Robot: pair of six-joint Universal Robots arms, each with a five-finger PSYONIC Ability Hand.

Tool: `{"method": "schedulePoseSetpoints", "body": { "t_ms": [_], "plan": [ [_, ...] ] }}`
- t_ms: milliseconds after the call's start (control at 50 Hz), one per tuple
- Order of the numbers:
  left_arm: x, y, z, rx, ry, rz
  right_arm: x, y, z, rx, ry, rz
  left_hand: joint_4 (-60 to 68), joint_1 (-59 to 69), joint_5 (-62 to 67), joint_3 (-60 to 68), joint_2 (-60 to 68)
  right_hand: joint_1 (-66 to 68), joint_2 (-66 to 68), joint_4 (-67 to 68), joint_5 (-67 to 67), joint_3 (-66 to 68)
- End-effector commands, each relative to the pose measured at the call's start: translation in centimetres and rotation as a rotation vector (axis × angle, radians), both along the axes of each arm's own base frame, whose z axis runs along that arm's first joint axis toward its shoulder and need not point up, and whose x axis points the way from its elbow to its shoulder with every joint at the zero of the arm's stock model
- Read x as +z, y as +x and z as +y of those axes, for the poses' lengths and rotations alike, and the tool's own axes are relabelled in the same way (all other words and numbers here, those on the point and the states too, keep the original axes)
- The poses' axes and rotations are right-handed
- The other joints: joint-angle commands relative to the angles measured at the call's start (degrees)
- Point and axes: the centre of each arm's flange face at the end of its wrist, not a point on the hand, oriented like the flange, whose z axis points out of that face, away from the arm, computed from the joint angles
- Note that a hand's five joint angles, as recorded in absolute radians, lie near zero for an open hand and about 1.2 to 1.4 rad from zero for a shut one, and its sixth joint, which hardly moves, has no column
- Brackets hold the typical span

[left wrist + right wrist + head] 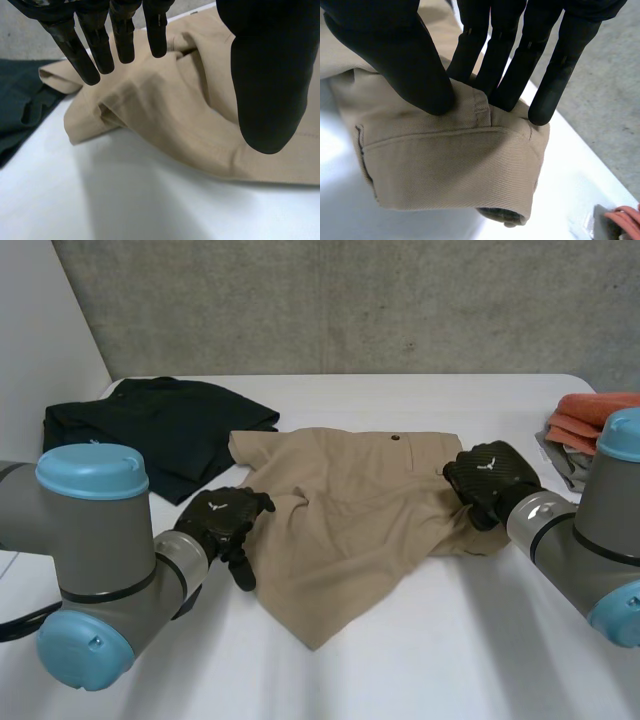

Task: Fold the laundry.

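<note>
Reaching in from the right, the right robot hand (490, 480) sits on the right end of the tan garment (340, 510). Its wrist view shows thumb and fingers (505, 75) pinched onto a stitched, folded band of that cloth. The left robot hand (225, 520) hangs over the garment's left edge, fingers (80, 50) straight and spread, thumb apart, holding nothing. The garment lies crumpled mid-way across the white surface (450, 640). The head view takes in a dark garment (150, 425) just beside it and an orange cloth (595, 415) at the far right.

Matt tan twill garment (455, 165), smooth white table (480, 640), rough concrete wall (350, 300)
</note>
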Motion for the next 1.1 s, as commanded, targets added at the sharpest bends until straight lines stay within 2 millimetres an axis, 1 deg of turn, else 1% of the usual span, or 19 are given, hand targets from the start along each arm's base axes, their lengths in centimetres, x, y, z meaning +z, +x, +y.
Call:
{"method": "schedulePoseSetpoints", "body": {
  "t_ms": [20,80,140,260,360,460,560,600,620,660,680,760,780,860,880,940,1000,1060,1100],
  "plan": [
    [0.6,0.2,0.1,0.0,-0.012,0.0,0.1,0.2,1.1,0.024,0.02,0.026,0.9,0.6,1.2,0.5,0.4,15.3,12.2,11.3,14.0,11.8],
    [0.5,0.3,0.5,-0.009,-0.002,-0.006,0.2,0.5,1.9,0.037,0.02,0.032,1.0,0.7,1.3,0.7,0.5,15.3,12.2,11.3,14.0,11.8],
    [1.3,0.1,1.1,-0.038,-0.014,-0.002,0.9,0.8,2.8,0.055,-0.001,0.032,4.1,3.8,4.4,3.7,3.6,15.3,12.2,11.3,14.0,11.8],
    [2.6,-1.7,3.2,-0.107,0.002,-0.002,3.5,1.6,4.9,0.05,-0.058,-0.005,3.2,2.9,3.5,2.9,2.7,15.3,12.2,11.3,14.0,11.8],
    [2.5,-3.4,4.1,-0.087,0.06,0.02,5.6,1.8,6.3,0.031,-0.092,-0.052,2.9,2.6,3.2,2.6,2.4,15.3,12.2,11.3,14.0,11.8],
    [1.4,-5.5,4.9,-0.044,0.107,0.037,7.7,2.1,7.6,0.048,-0.126,-0.099,2.9,2.6,3.2,2.6,2.4,15.3,12.2,11.3,14.0,11.8],
    [-1.0,-7.8,6.5,-0.04,0.141,-0.008,9.3,2.3,8.7,0.074,-0.147,-0.12,3.9,3.6,4.2,3.6,3.4,15.3,12.2,11.3,14.0,11.8],
    [-1.6,-8.3,6.8,-0.036,0.136,-0.027,9.5,2.3,8.9,0.079,-0.149,-0.119,11.1,10.8,11.4,10.7,10.6,15.3,12.2,11.3,14.0,11.8],
    [-2.1,-8.5,6.8,-0.018,0.129,-0.047,9.4,2.3,8.9,0.083,-0.145,-0.115,29.8,29.5,30.1,29.4,29.3,15.3,12.2,11.3,14.0,11.8],
    [-1.9,-8.4,6.5,0.016,0.108,-0.057,9.3,2.2,8.7,0.084,-0.144,-0.108,55.7,55.4,56.0,55.4,55.2,15.3,12.2,11.3,14.0,11.8],
    [-1.5,-8.2,6.2,0.039,0.092,-0.058,9.3,2.1,8.6,0.083,-0.143,-0.103,63.0,62.7,63.3,62.7,62.5,15.3,12.2,11.3,14.0,11.8],
    [1.7,-6.3,4.4,0.143,0.009,-0.09,8.2,1.2,7.5,0.076,-0.104,-0.052,63.1,62.8,63.4,62.8,62.6,15.3,12.2,11.3,14.0,11.8],
    [3.4,-5.5,4.1,0.137,-0.019,-0.113,7.9,0.8,7.2,0.092,-0.088,-0.029,63.1,62.8,63.4,62.8,62.6,15.3,12.2,11.3,14.0,11.8],
    [6.9,-4.1,4.0,0.037,-0.093,-0.156,6.9,0.3,6.9,0.191,-0.047,0.036,63.1,62.8,63.4,62.8,62.6,15.3,12.2,11.3,14.0,11.8],
    [7.3,-3.8,4.0,0.013,-0.107,-0.165,6.4,0.3,6.9,0.214,-0.03,0.051,63.1,62.8,63.4,62.8,62.6,15.3,12.2,11.3,14.0,11.8],
    [7.7,-3.1,3.5,-0.08,-0.137,-0.224,4.9,0.1,7.3,0.3,0.034,0.125,63.1,62.8,63.4,62.8,62.6,15.3,12.2,11.3,14.0,11.8],
    [7.1,-2.9,2.9,-0.143,-0.148,-0.281,3.1,-0.1,7.9,0.363,0.108,0.214,63.1,62.8,63.4,62.8,62.6,15.3,12.2,11.3,14.0,11.8],
    [6.3,-2.8,2.3,-0.157,-0.148,-0.327,2.1,-0.1,8.4,0.4,0.155,0.266,63.1,62.8,63.4,62.8,62.6,15.3,12.2,11.3,14.0,11.8],
    [5.2,-2.8,1.6,-0.151,-0.133,-0.363,1.5,0.0,8.6,0.403,0.178,0.283,63.1,62.8,63.4,62.8,62.6,-9.0,-12.1,-13.0,-10.3,-12.5]
  ]
}}
